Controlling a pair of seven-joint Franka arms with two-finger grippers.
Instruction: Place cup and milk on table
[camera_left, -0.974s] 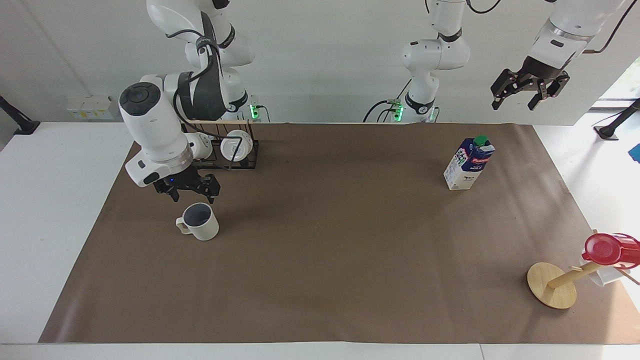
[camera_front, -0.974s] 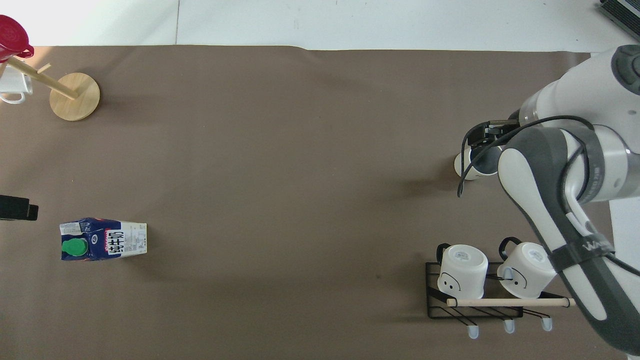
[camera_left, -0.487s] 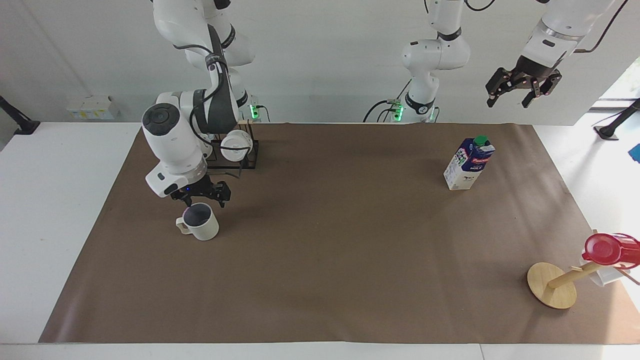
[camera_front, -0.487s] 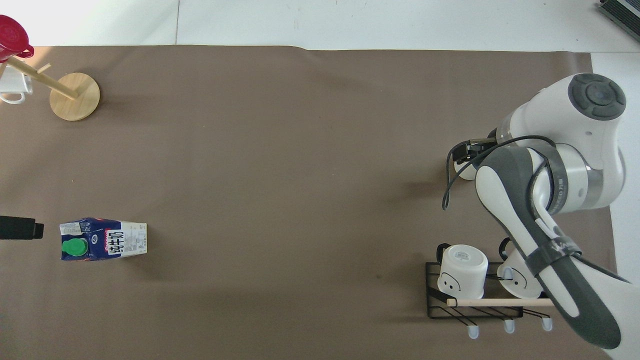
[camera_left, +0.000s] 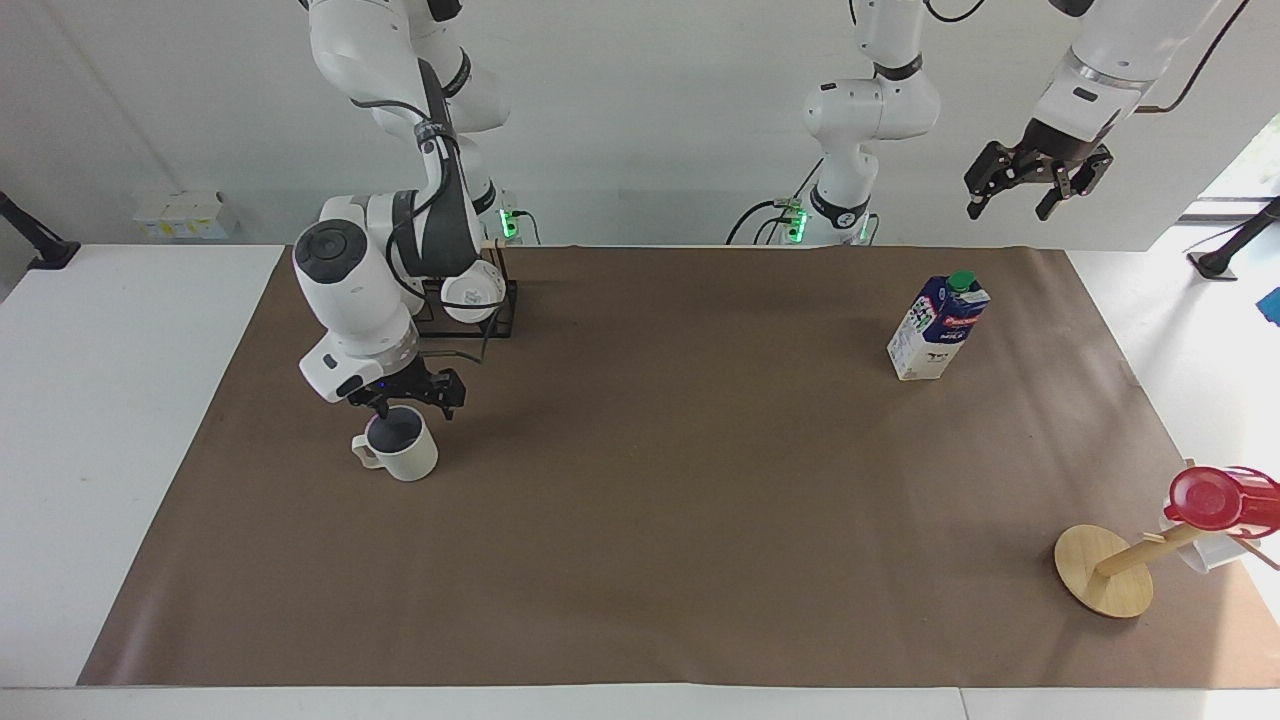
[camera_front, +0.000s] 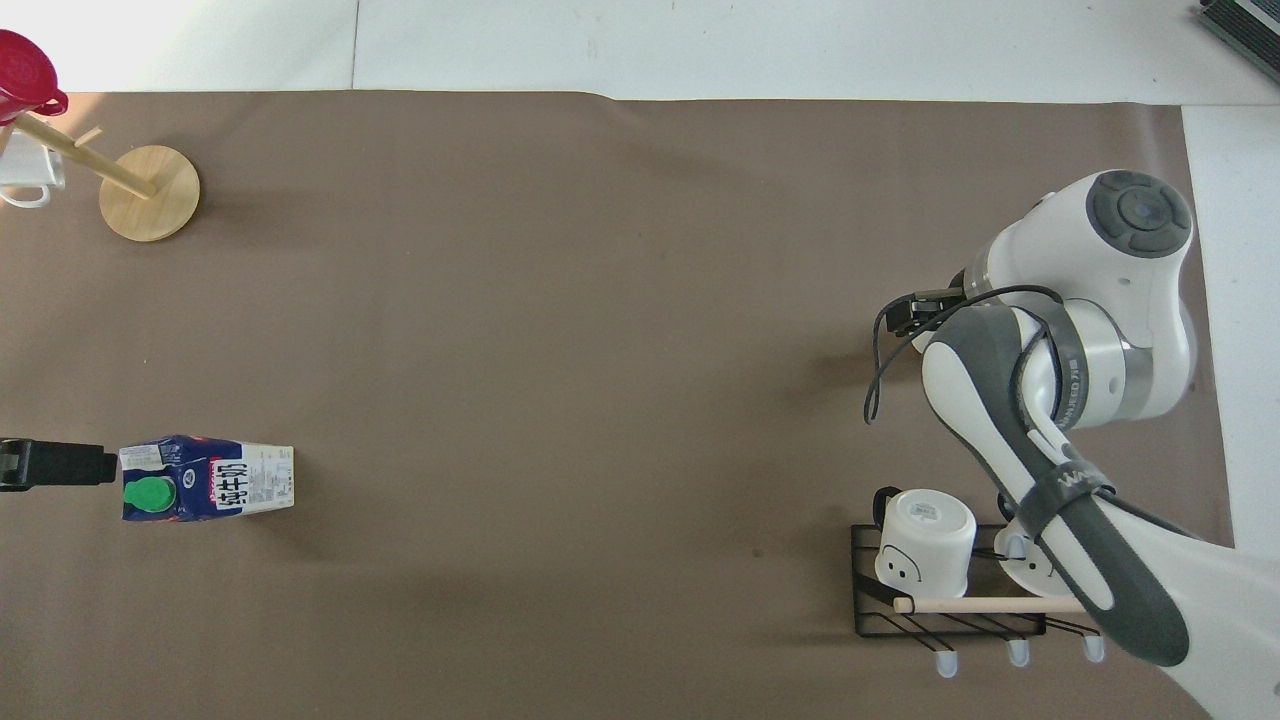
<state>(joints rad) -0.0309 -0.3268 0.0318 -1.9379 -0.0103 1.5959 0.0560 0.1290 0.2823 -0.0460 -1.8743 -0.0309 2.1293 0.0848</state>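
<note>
One milk (camera_left: 938, 328) carton stood upright on the desk (camera_left: 120, 420) toward the left arm's end, under the raised, open left gripper (camera_left: 1030, 180). One cup (camera_left: 402, 446) stood farther out; the right gripper (camera_left: 405, 392) hung spread just over its rim. Lowering looked under way; grasping the cup seemed next.

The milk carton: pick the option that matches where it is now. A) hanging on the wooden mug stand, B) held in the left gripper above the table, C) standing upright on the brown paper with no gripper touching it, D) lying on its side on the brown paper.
C: the milk carton stands upright on the brown paper, green cap on top, while the left gripper hangs open well above it and touches nothing.
</note>
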